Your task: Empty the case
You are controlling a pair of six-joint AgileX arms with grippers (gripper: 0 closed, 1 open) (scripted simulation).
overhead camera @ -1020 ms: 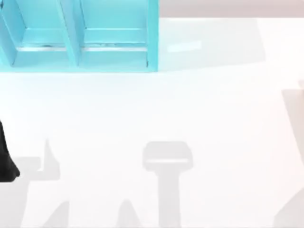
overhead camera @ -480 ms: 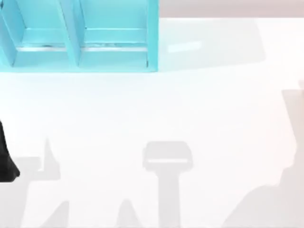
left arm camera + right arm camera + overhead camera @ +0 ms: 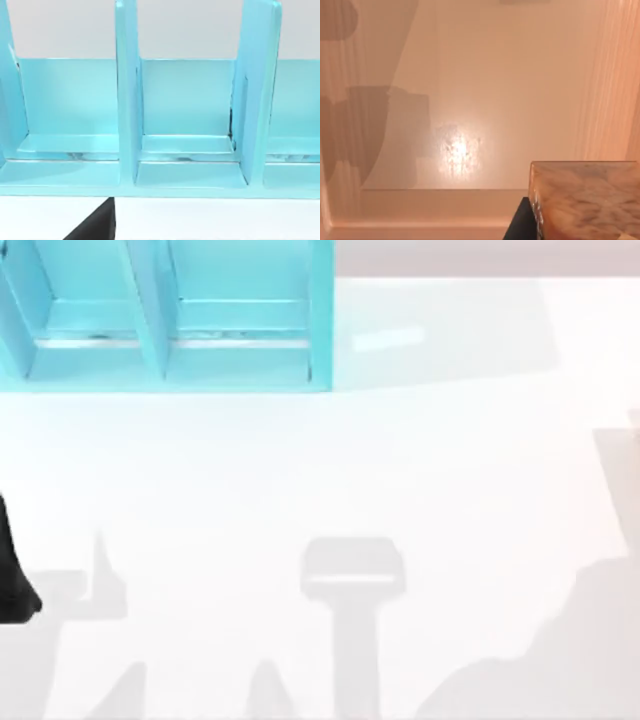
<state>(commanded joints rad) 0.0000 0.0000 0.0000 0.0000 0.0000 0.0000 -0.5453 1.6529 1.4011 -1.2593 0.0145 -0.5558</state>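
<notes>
Bright, even light is washing the white table (image 3: 300,470) nearly flat, and soft grey shadows are lying along its near edge. The case (image 3: 190,150) is showing faint glare on its shelf. In the right wrist view a warm orange tint is covering everything around one bright reflection.

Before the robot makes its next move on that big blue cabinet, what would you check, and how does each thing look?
1. Case stands upright at the table's far left: ok.
2. Compartments in the left wrist view hold no items: ok.
3. Remaining compartments checked: cannot tell.
4. Table between the arms and case free of obstacles: ok.
5. Left arm waits at the left edge: ok.
6. Either gripper's fingers ready: cannot tell.
</notes>
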